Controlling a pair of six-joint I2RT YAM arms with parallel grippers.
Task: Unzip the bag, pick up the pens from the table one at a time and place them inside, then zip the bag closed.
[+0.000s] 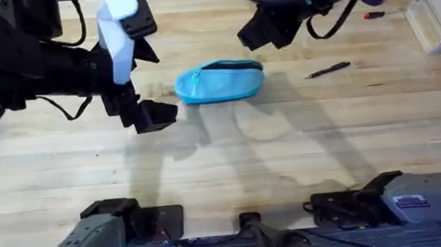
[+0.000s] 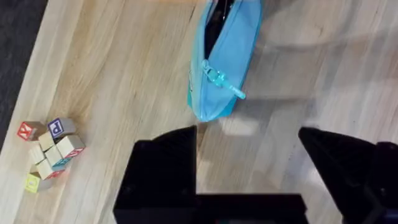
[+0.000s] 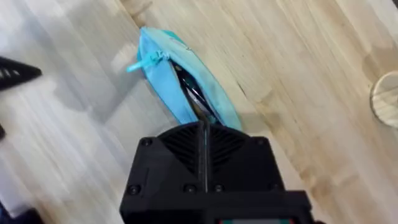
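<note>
Two arms hang over the bench [image 1: 287,173], and between them lies the bag [image 1: 219,82], flat on the wood near the middle, a little toward the far side. Its zip is open along most of the top, with a dark gap showing from above and something dark and slim lying inside, seen through the opening in the right wrist view. The teal pull tab [image 2: 225,83] sits at the bag's left end, sticking out to the side. The left tool [image 1: 142,112] hovers just left of the bag, apart from it, its black fingers [image 2: 163,163] spread wide with bare wood between them and nothing held. The right tool [image 1: 264,27] is up behind the bag's right end, raised above it; in its own wrist view the two fingers [image 3: 205,144] are pressed together, shut on nothing that I can see. One pen [image 1: 328,70] lies on the bench to the right of the bag, well apart from it and slightly angled. Farther back on the right there is a red-handled screwdriver [image 1: 373,14] beside a pale wooden box [image 1: 436,21]. The left wrist view also takes in a small heap of lettered blocks [image 2: 50,146] on the wood, away from the bag.
</note>
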